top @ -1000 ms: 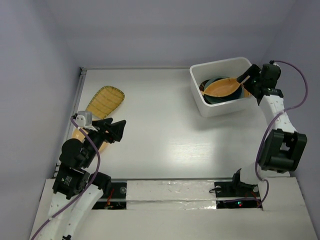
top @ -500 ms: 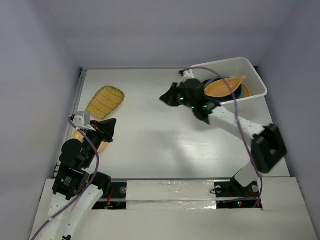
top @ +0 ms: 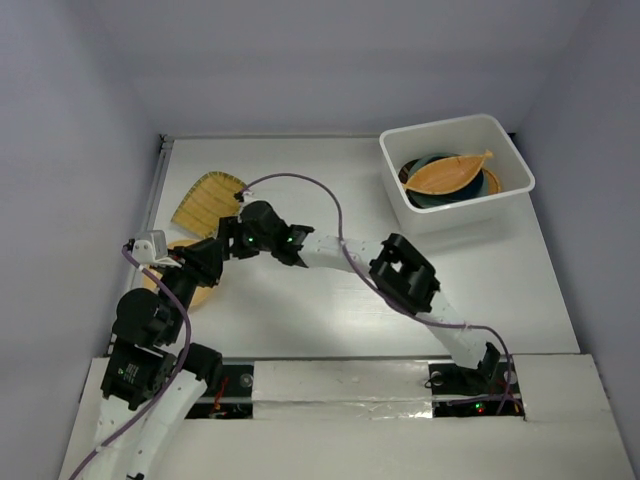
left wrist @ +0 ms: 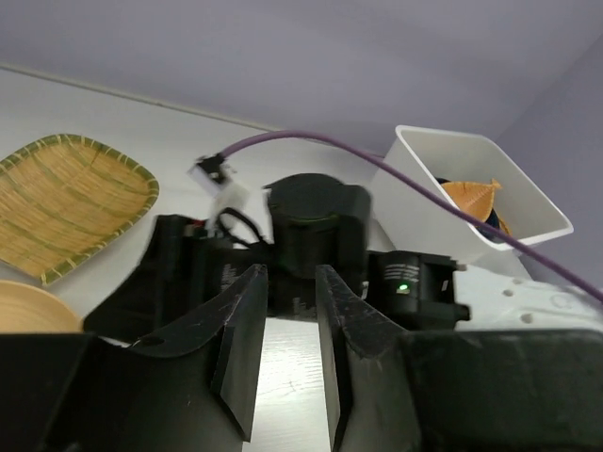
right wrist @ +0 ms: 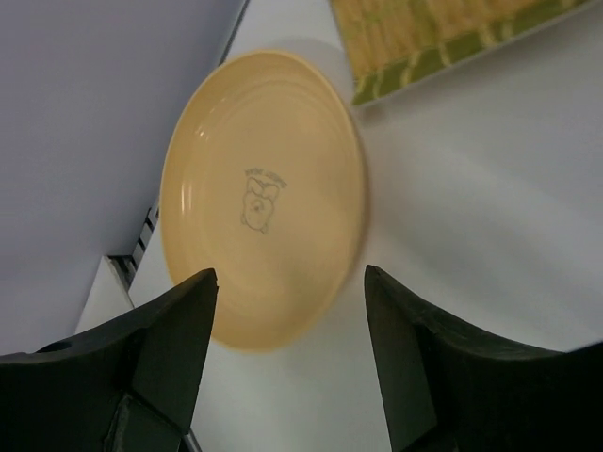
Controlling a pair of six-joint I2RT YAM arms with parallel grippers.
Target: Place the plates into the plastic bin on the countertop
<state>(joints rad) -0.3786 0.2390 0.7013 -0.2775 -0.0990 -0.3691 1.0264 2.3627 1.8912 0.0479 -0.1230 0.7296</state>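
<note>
Right end effector (right wrist: 287, 282) spread wide and empty, poised just above the plain yellow-orange round plate (right wrist: 264, 202), well apart from the plastic bin (top: 440, 215). One second ago: at the bin's right wall, over the orange boat-shaped plate (top: 447, 175). Half a second ago: just beside the bin's left wall, mid-swing. Now: stretched right across the worktop (top: 330, 320) to the side farthest from the bin. Meaning for the task: boat-shaped plate delivered, lying on top of the darker dishes inside the bin, and the next pick apparently chosen.

Left end effector (left wrist: 290, 282) with only a narrow gap between its fingers, pinching nothing, pointed toward the bin with the right wrist directly in front. Narrowed from the wide spread of a second ago, and drawn slightly back, away from the bin. Probably yielding the round plate to the right arm.

Left outside the bin: two dishes, both at the end of the worktop opposite the bin. Round plate flat on the surface. Yellow ribbed rectangular plate (top: 205, 198) just beside it, roughly level with the bin's near wall. Neither gripped yet. Risk worth noting: two arms crowded over one plate, and a flat plate hard to pinch except at its rim.
</note>
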